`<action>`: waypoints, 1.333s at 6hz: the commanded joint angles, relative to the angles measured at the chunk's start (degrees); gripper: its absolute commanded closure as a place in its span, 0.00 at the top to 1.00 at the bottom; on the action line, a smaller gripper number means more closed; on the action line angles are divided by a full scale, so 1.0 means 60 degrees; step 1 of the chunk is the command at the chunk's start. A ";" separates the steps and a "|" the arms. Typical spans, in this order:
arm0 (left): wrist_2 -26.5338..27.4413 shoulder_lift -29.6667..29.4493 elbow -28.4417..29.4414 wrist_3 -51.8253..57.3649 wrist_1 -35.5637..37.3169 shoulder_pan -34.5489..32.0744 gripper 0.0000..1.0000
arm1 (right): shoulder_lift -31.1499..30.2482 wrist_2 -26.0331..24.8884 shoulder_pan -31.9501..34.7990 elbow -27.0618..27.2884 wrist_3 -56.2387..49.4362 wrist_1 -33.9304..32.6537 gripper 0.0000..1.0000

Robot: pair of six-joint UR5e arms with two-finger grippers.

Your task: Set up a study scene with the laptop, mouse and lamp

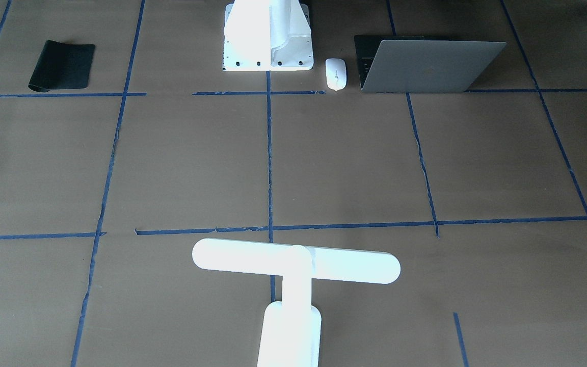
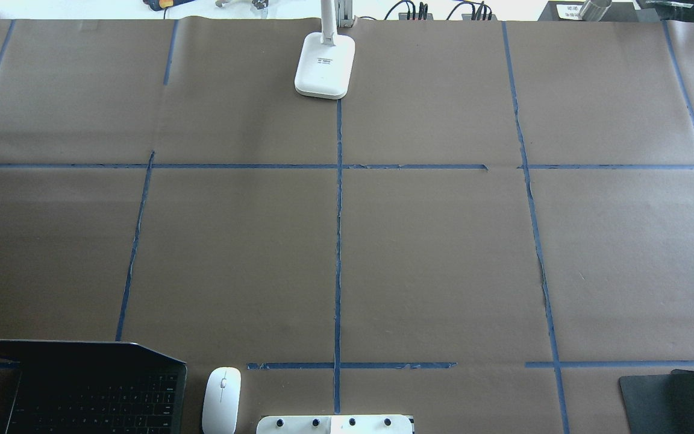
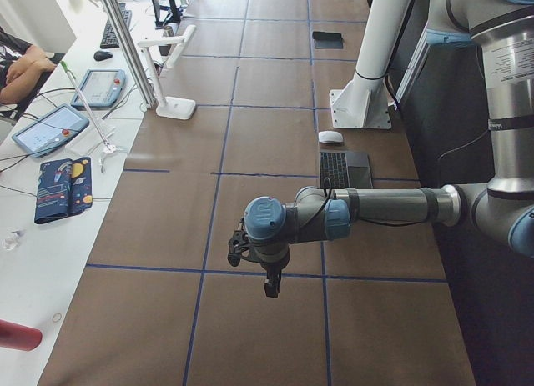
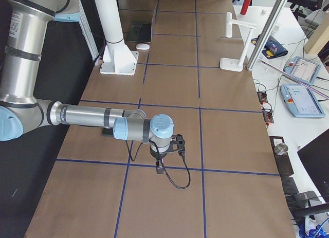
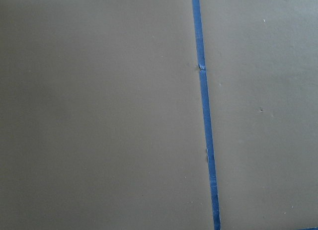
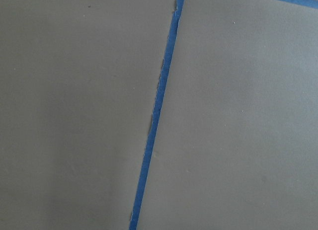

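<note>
The laptop (image 1: 428, 65) stands open at the robot's near left edge, its lid back facing the front camera and its black keys (image 2: 91, 401) showing from overhead. The white mouse (image 2: 221, 399) lies just beside it, apart from it. At the table's far side, on the centre line, the white lamp (image 1: 296, 265) stands upright with its base (image 2: 325, 65) flat. My left gripper (image 3: 270, 284) hangs over bare paper near the table's left end. Over the right end hangs my right gripper (image 4: 160, 167). Both show only in side views, so I cannot tell their state.
A black mouse pad (image 2: 666, 399) lies at the near right corner. The white pedestal (image 1: 268, 38) with bolt holes stands at the near middle. Blue tape lines (image 2: 338, 241) grid the brown paper. Tablets (image 3: 48, 127) and a person's arm (image 3: 21, 69) are beyond the far edge.
</note>
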 commanded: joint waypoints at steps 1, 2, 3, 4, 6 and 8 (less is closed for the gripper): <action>-0.0015 0.0005 0.0014 0.0000 0.0000 0.0000 1.00 | -0.0006 0.0014 0.0001 0.0013 0.0010 0.0006 1.00; -0.0044 0.0005 0.0000 0.0000 0.0000 0.0000 1.00 | -0.0006 0.0014 0.0001 0.0028 0.0011 0.0006 1.00; -0.0030 -0.0010 -0.0015 0.0014 0.0000 0.0014 1.00 | -0.0006 0.0014 0.0001 0.0057 0.0011 0.0021 1.00; -0.0015 -0.0083 -0.0015 -0.0029 -0.0174 0.0015 1.00 | 0.0008 0.0014 -0.0014 0.0057 0.0011 0.0021 1.00; -0.0030 -0.0683 0.0000 -0.0073 -0.1153 0.0015 1.00 | 0.0023 0.0014 0.0000 0.0086 0.0011 0.0021 1.00; -0.0190 -0.1473 0.0059 -0.0073 -0.1449 0.0029 1.00 | 0.0023 0.0014 -0.0014 0.0057 0.0011 0.0006 1.00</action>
